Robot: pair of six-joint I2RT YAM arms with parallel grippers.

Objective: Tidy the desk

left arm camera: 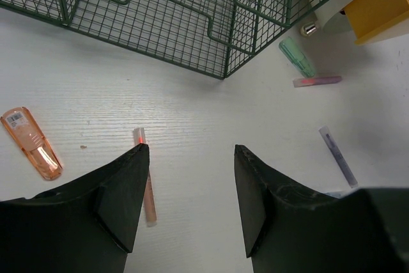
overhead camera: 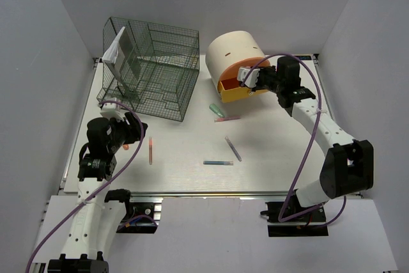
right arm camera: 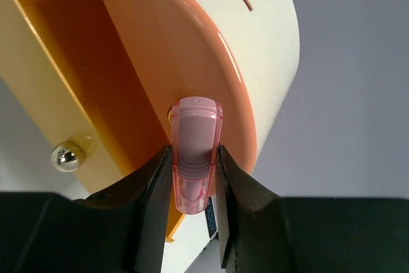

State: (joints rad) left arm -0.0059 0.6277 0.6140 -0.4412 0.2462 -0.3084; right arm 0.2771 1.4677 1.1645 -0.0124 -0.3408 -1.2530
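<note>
Left wrist view: wire rack [left arm camera: 160, 11] running off top edge, drawer unit [left arm camera: 377, 4] getting clipped at top-right corner. Left gripper [left arm camera: 189, 155] blocking part of thin pink pen [left arm camera: 149, 202]. Label on orange highlighter [left arm camera: 30, 142] showing too small to read. Right wrist view: right gripper [right arm camera: 193, 158] holding lower part of pink marker [right arm camera: 195, 119]; print beneath it blurring out, unreadable. Drawer unit spilling past top and left edges there.

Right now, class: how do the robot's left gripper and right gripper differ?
The left gripper is open and empty; the right gripper is shut on a translucent pink marker. The left gripper hangs over the white desk near a thin pink pen; the right gripper is by the open yellow drawer of the cream cylindrical drawer unit. Both have black fingers.
</note>
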